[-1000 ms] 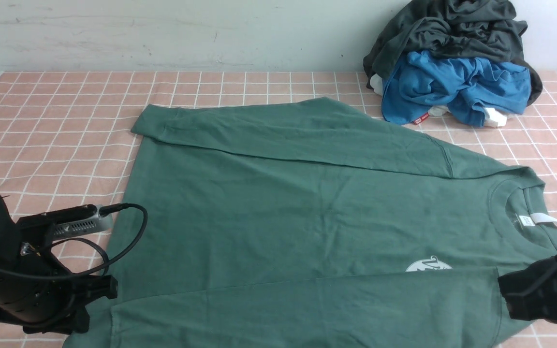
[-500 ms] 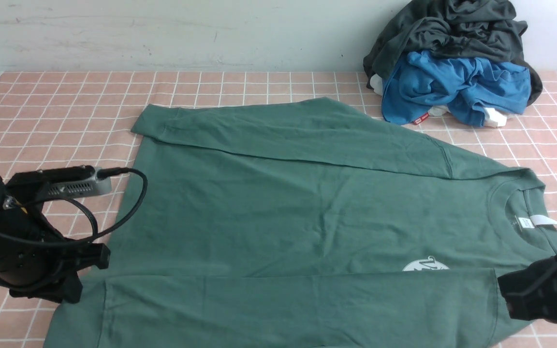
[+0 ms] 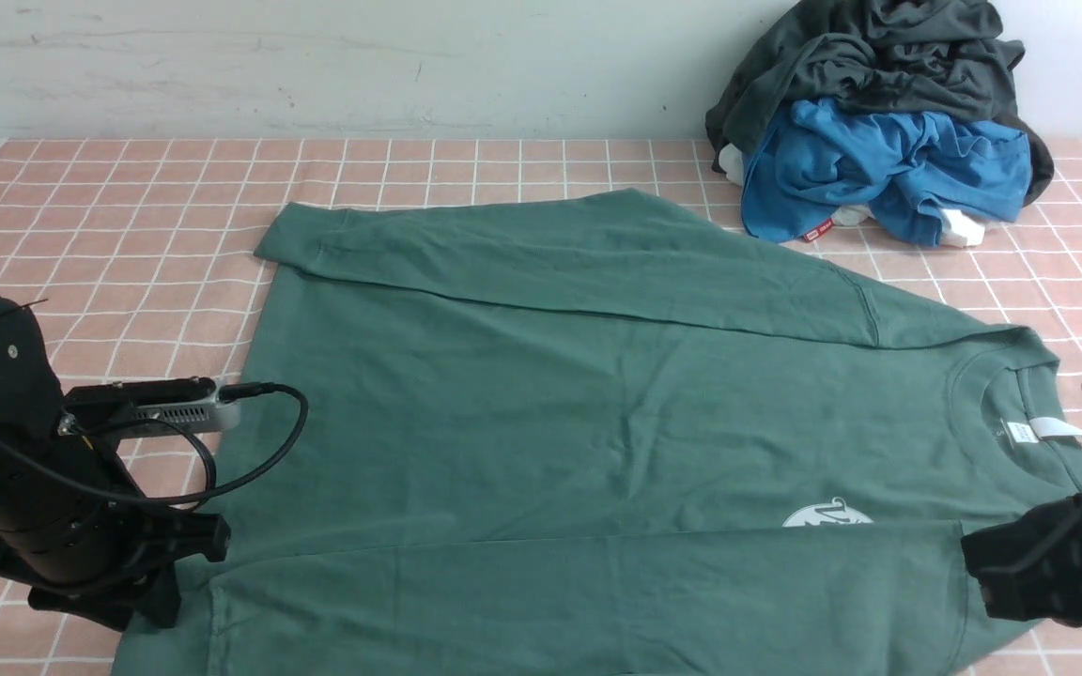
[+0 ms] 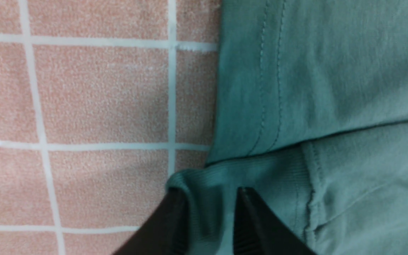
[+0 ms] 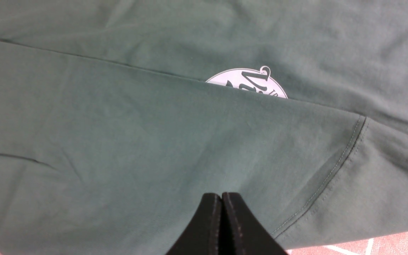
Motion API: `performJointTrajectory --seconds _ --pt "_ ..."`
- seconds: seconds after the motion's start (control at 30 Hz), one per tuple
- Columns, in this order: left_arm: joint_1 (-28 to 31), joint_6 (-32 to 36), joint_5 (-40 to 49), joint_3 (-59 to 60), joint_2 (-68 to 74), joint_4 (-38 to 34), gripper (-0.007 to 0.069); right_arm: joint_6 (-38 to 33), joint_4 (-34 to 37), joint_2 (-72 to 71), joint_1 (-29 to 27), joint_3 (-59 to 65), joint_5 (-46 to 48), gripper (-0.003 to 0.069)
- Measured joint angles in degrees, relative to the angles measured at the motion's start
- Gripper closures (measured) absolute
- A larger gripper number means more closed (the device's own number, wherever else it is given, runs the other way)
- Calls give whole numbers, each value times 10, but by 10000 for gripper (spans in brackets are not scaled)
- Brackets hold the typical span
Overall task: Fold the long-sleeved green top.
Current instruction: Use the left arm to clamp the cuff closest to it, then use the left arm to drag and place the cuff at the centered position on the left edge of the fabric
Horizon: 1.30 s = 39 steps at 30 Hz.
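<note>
The top (image 3: 597,413) lies flat and front up in the middle of the counter (image 3: 128,207), with its neck to our right and its hem to our left. Both sleeves are folded in over the body. The far sleeve (image 3: 550,263) runs along the far edge and ends near the far left corner. The near sleeve (image 3: 550,591) runs along the near edge and covers the lower part of the white logo (image 3: 827,516). A white label (image 3: 1039,427) shows inside the neck.

Our left claw (image 4: 211,194) sits at the near left corner of the top. Its fingers stand apart with the ribbed cuff (image 4: 260,177) of the near sleeve between them. We cannot tell whether they press the cloth. The stitched hem (image 4: 253,88) lies just beside the cuff, at the edge of the pink squares.

Our right claw (image 5: 221,198) is at the near right, well above the shoulder end of the near sleeve. Its fingers are pressed together, and we see nothing between them.

In the far right corner, against the wall (image 3: 316,66) and almost touching the top, a blue garment (image 3: 888,169) lies crumpled under a dark one (image 3: 879,56).
</note>
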Motion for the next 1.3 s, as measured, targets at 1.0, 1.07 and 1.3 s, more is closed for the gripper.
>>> performJointTrajectory --seconds 1.0,1.07,1.3 --pt "-52 30 -76 -226 -30 49 615 0 -2 0 0 0 -1 673" --pt "-48 30 -73 -255 18 49 615 0 -2 0 0 0 -1 673" --pt "-46 24 -3 -463 230 71 456 -3 -2 0 0 0 -2 673"
